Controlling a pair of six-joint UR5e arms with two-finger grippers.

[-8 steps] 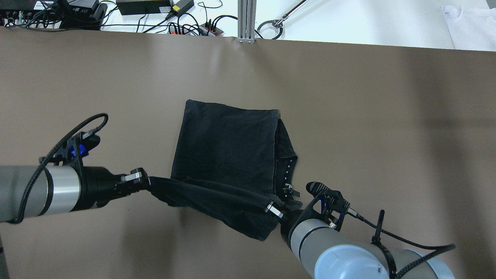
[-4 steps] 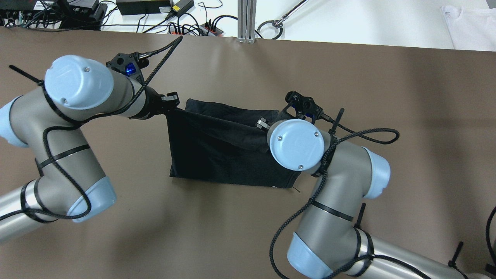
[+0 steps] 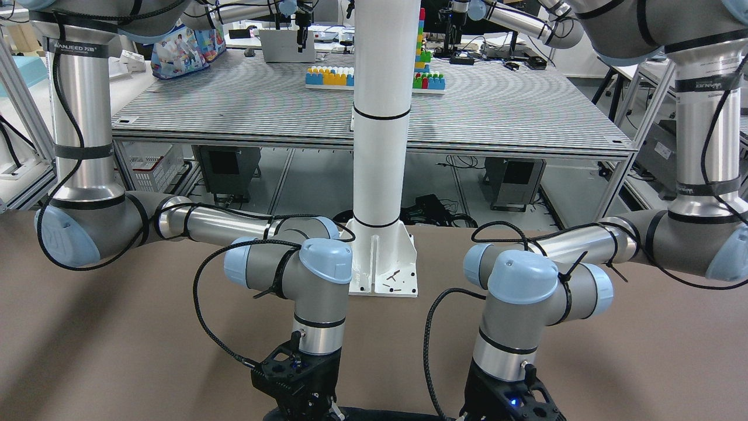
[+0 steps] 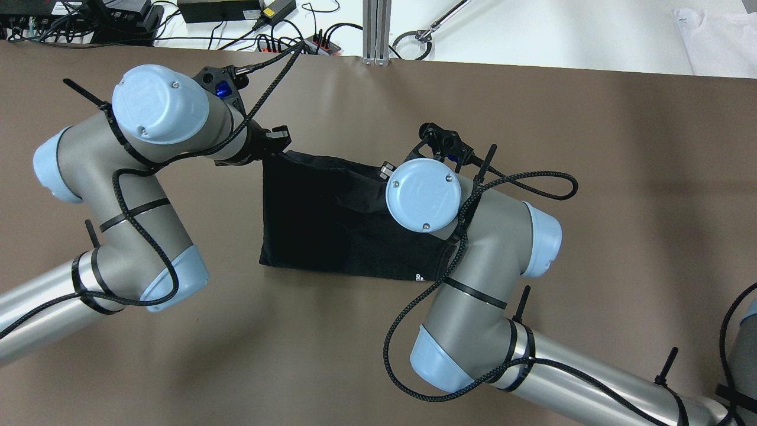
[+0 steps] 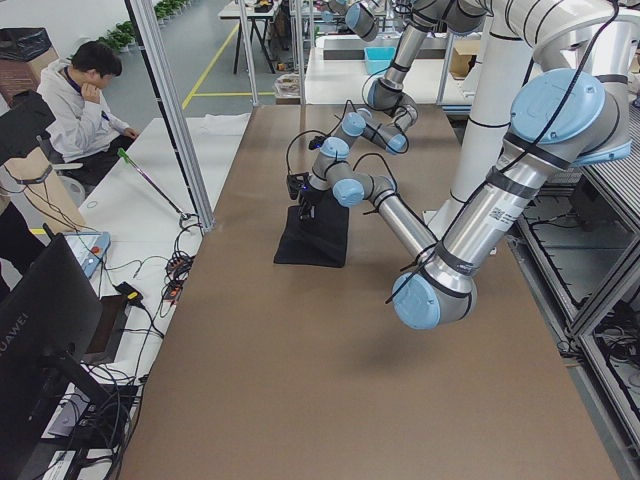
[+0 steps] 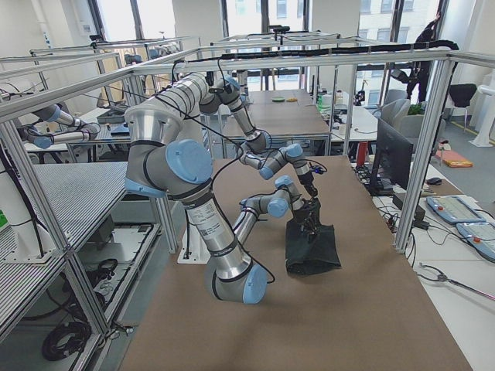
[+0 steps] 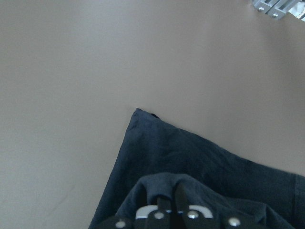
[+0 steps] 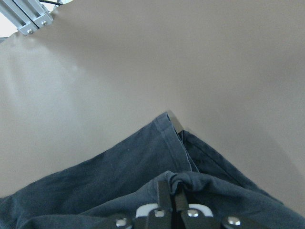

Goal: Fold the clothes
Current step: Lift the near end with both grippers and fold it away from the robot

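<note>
A black garment (image 4: 331, 225) lies folded on the brown table (image 4: 591, 177); it also shows in the exterior left view (image 5: 315, 235) and the exterior right view (image 6: 312, 249). My left gripper (image 4: 278, 139) is shut on the garment's far left corner, and the left wrist view shows it (image 7: 172, 200) pinching a fold of the dark cloth (image 7: 190, 152). My right gripper (image 4: 387, 170) is shut on the far right corner, with its wrist joint hiding part of the cloth. The right wrist view shows it (image 8: 170, 193) pinching the cloth (image 8: 143, 157) just above the layer below.
Power strips and cables (image 4: 284, 41), an aluminium post (image 4: 376, 32) and a white cloth (image 4: 715, 41) lie beyond the table's far edge. A person (image 5: 80, 100) sits past that edge. The robot's white pedestal (image 3: 380, 175) stands at the near side.
Both grippers have carried the garment's near edge up and over to its far edge, doubling the cloth over. In the last half second they moved slightly farther and lower.
</note>
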